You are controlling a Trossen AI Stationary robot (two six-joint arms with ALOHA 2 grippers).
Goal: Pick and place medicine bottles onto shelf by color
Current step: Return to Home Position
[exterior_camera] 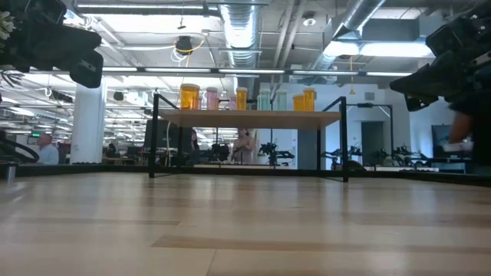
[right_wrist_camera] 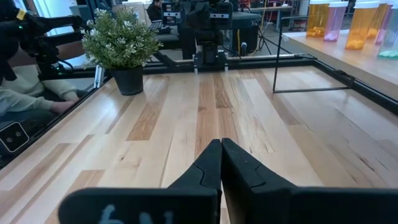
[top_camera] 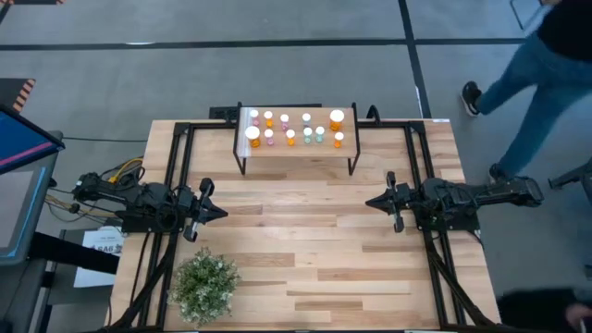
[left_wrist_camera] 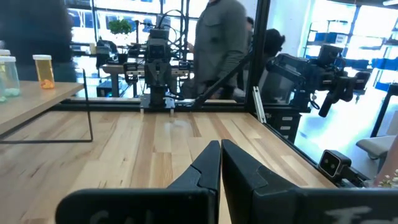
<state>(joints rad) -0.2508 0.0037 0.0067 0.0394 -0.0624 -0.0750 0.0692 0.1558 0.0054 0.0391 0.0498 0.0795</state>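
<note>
- Left gripper [top_camera: 215, 212], a dark two-finger claw, hangs over the light wooden tabletop [top_camera: 305, 240] near the green potted plant [top_camera: 203, 282], its fingers pressed together on nothing.
- Right gripper [top_camera: 374, 200] faces it from the opposite side, likewise closed and bare.
- All the small white-capped medicine bottles [top_camera: 337, 117] in view, orange, pink and teal, stand on the small raised wood-topped shelf [top_camera: 298, 151] with black legs.
- Placing looks finished; only parking the arms seems left.
</note>
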